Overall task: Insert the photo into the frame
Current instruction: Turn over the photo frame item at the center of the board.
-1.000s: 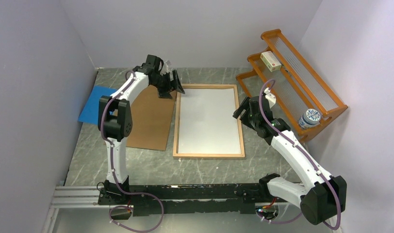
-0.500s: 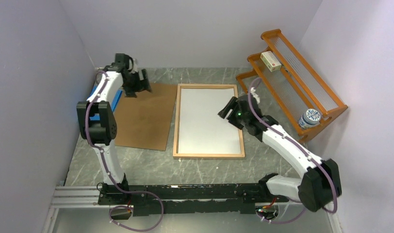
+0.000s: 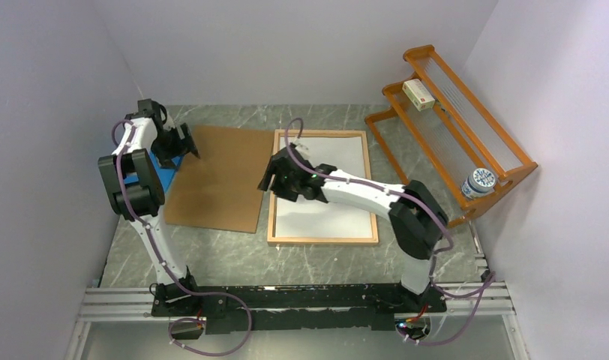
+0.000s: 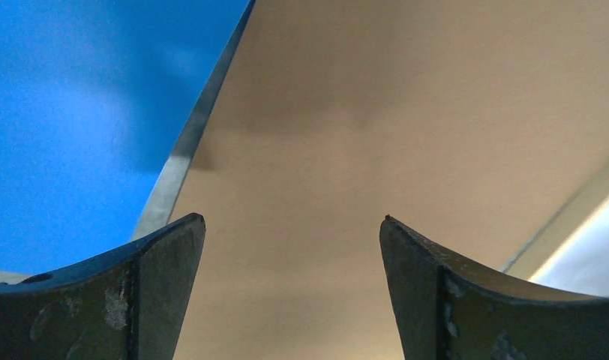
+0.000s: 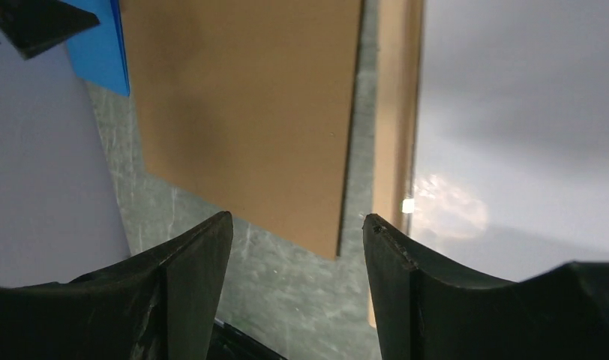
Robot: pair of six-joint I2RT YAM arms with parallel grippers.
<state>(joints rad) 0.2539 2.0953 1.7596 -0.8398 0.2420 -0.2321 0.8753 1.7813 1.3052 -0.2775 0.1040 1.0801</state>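
Observation:
The frame [image 3: 322, 240], with a narrow light-orange border, lies flat in the middle of the table. A plain white surface [image 3: 324, 187] fills it; I cannot tell whether this is the photo's back, and no printed side shows. My right gripper [image 3: 268, 180] is open and empty above the frame's left border [image 5: 395, 112], its tips [image 5: 298, 217] over the gap beside the brown panel [image 5: 241, 97]. My left gripper [image 3: 190, 151] is open and empty, low over the brown panel's [image 4: 361, 135] far left corner, beside the blue sheet [image 4: 76, 112].
The brown hardboard panel [image 3: 219, 180] lies left of the frame, beside the blue sheet [image 3: 166, 176]. An orange slatted rack [image 3: 466, 120] stands at the right with a small box [image 3: 418, 94] and a round tin [image 3: 479, 182]. Walls close in left, far and right.
My left arm has swung left from the frame's far left corner to the panel's far left corner. My right arm has swept left across the frame from its right edge to its left border.

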